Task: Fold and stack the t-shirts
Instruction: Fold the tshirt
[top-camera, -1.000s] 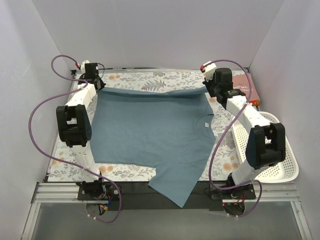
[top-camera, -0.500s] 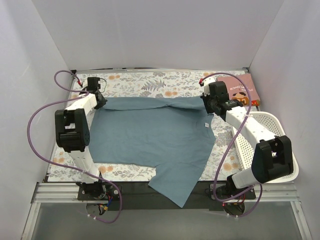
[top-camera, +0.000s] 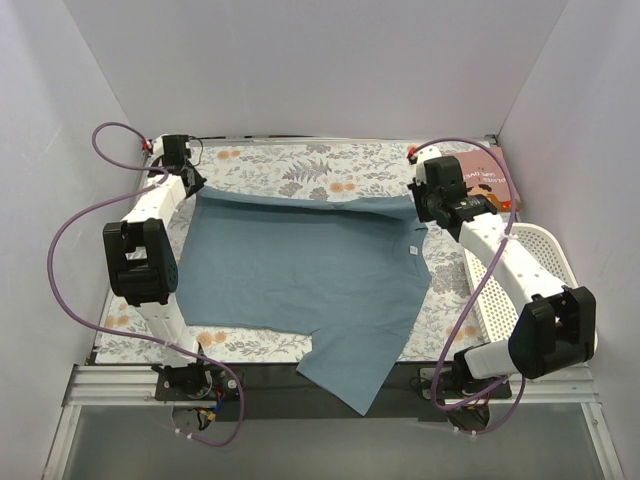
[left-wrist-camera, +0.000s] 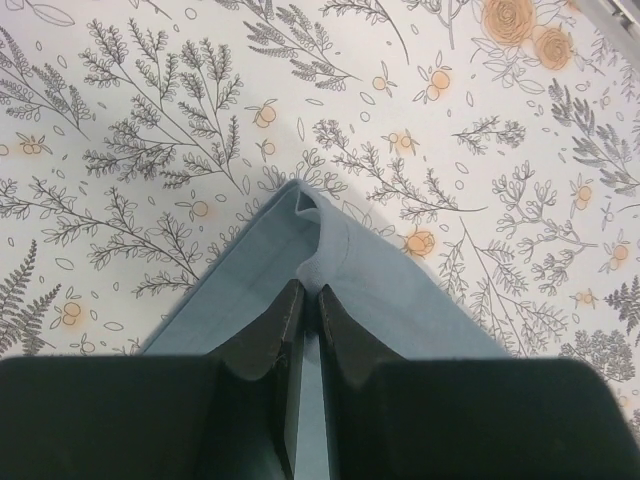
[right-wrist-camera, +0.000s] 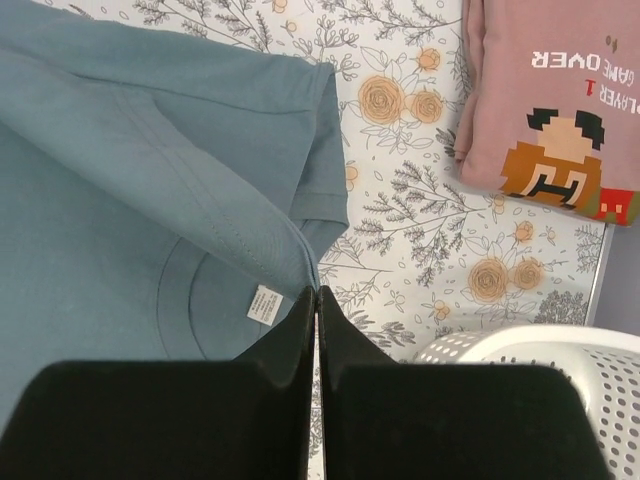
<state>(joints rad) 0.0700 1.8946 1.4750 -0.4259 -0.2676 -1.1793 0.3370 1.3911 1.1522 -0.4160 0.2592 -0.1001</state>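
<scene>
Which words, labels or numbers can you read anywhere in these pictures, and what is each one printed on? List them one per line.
"PLAYER 1": dark lettering on the pink t-shirt, upside down in the right wrist view.
"GAME OVER": same print on the same shirt, next to the line above.
Neck label of the teal t-shirt: too small to read.
In the top view the pink shirt's lettering is too blurred to read.

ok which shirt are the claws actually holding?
The plain teal-blue shirt, spread out: the left claw and right claw are each shut on cloth along its far side. The pink printed shirt lies folded at the far right, untouched.
</scene>
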